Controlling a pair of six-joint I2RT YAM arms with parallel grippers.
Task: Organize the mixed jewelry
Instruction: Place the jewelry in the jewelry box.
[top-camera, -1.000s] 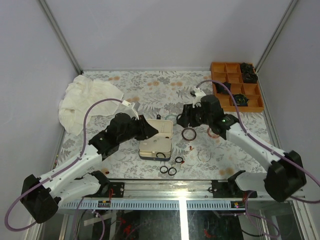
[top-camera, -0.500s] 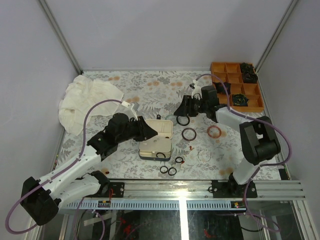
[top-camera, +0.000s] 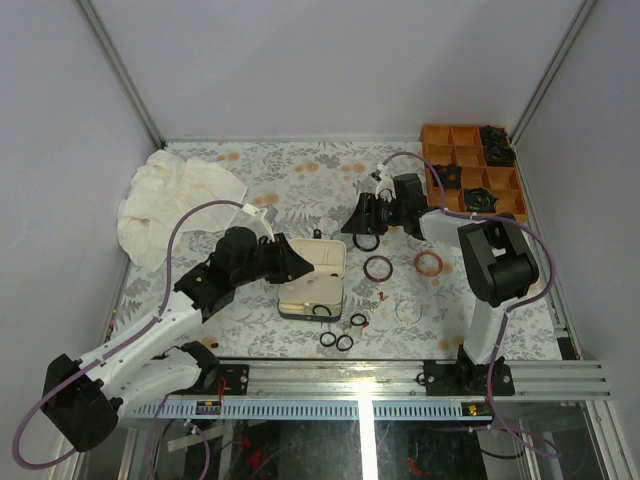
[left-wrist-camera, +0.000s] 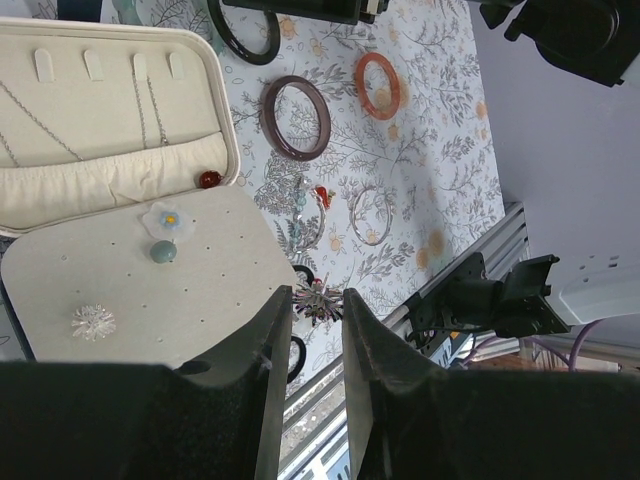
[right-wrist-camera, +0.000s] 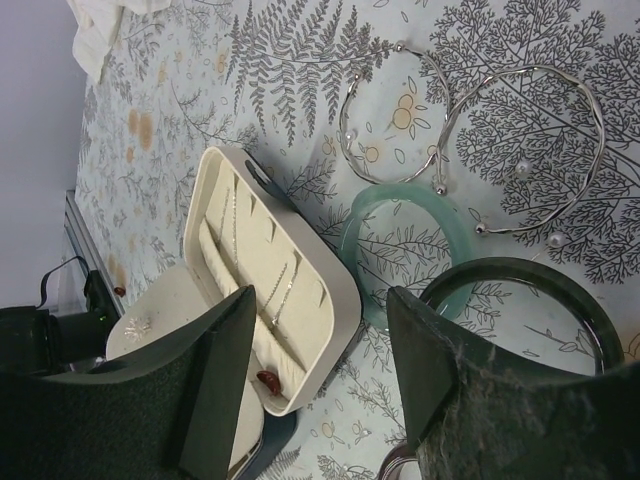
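Several bangles (left-wrist-camera: 267, 118) lie loose on the flowered cloth (top-camera: 300, 180), right of the open case (top-camera: 305, 292). The dark green bangle (right-wrist-camera: 510, 266) lies flat just beside a pale green one (right-wrist-camera: 355, 235). The right gripper (top-camera: 362, 228) hangs directly above it, fingers spread, one finger over its rim. The left gripper (left-wrist-camera: 310, 300), over the case, is farther off; I cannot tell whether it pinches anything.

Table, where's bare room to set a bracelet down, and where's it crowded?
Free: the far strip between the white cloth and the orange tray. Crowded: beside the jewelry case, among the brown bangle, orange bangle and black rings.
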